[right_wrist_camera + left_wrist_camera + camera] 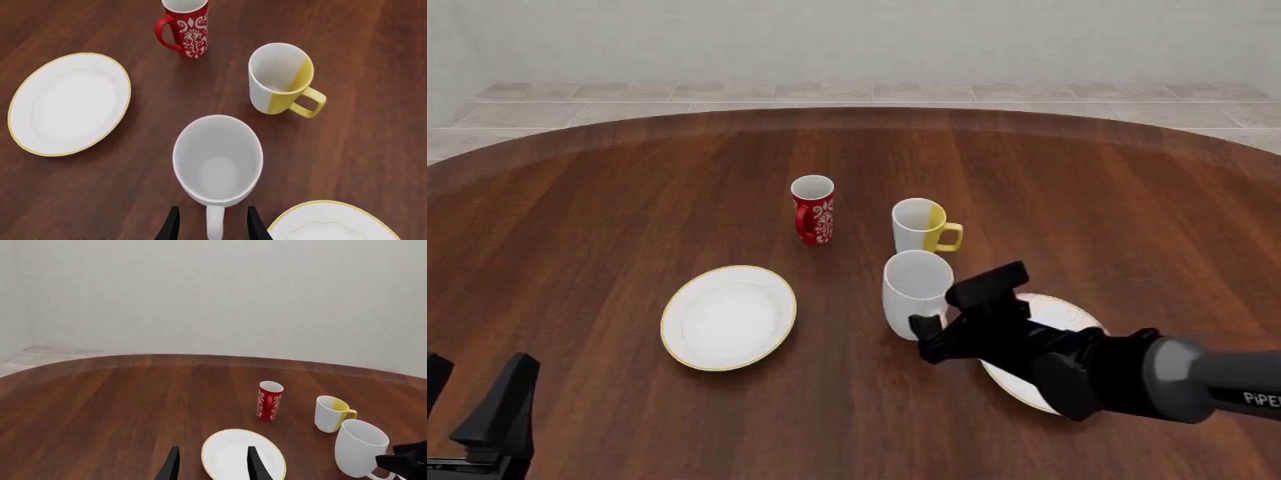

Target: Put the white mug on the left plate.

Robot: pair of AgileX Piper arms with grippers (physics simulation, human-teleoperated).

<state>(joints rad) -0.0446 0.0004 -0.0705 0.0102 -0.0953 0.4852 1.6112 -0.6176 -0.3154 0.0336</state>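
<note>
The white mug [916,293] stands upright on the table between the two plates, and also shows in the left wrist view [359,447]. In the right wrist view the mug [218,159] has its handle pointing toward my right gripper [213,229]. The open fingers straddle the handle without touching it. In the front view my right gripper [932,336] is just right of the mug. The left plate [730,317] lies empty, left of the mug. My left gripper [470,395] is open and empty near the table's front left, with the plate [233,447] beyond its fingers.
A red patterned cup [813,209] and a white mug with a yellow side [922,226] stand behind the white mug. The right plate [1057,318] lies partly under my right arm. The table's far edge curves across the back.
</note>
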